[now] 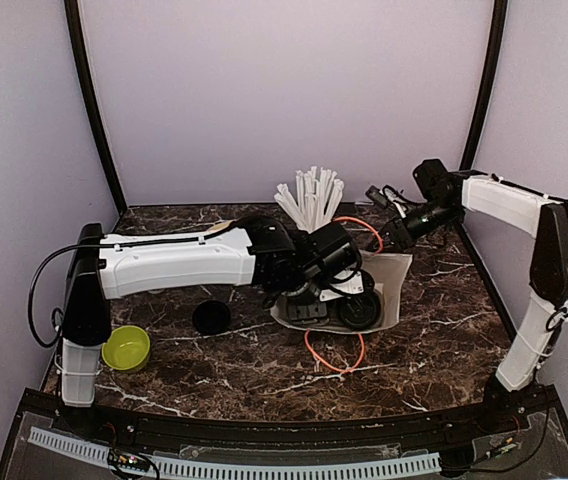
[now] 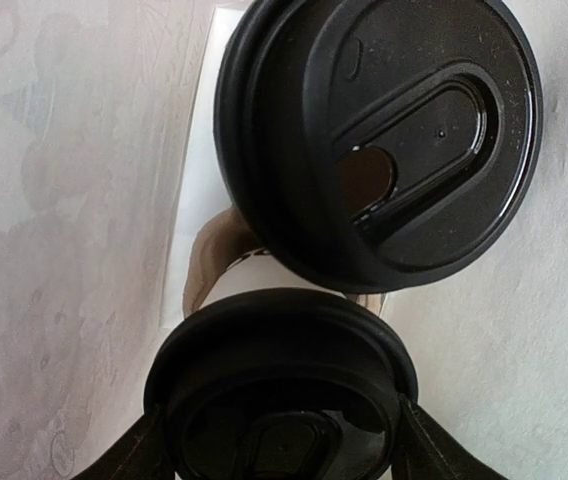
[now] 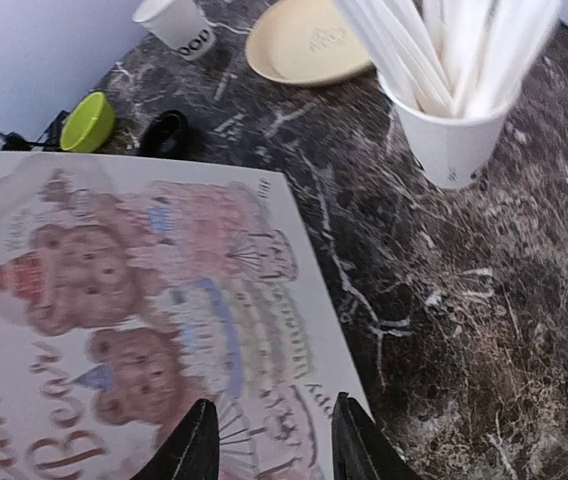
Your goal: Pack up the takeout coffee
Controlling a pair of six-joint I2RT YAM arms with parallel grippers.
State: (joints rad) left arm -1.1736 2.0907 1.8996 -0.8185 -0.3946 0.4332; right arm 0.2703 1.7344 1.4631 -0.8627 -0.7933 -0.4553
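Two takeout coffee cups with black lids stand inside a white paper bag [image 1: 396, 288] standing upright mid-table. My left gripper [image 1: 309, 298] reaches into the bag and is shut on the near coffee cup [image 2: 279, 345], with a finger on each side of its lid. The second coffee cup [image 2: 379, 130] sits just beyond it, lid [image 1: 360, 311] facing the camera. My right gripper [image 1: 392, 238] hovers by the bag's upper edge, and its fingers [image 3: 196, 445] stand apart over the bear-printed side [image 3: 134, 300].
A white cup of wrapped straws [image 1: 312, 200] stands behind the bag. A loose black lid [image 1: 211, 317] and a green bowl [image 1: 126, 347] lie at the left. A tan plate [image 3: 309, 40] and a lidless printed cup [image 3: 179, 22] are at the back. One orange bag handle trails forward; the other stands up at the bag's back.
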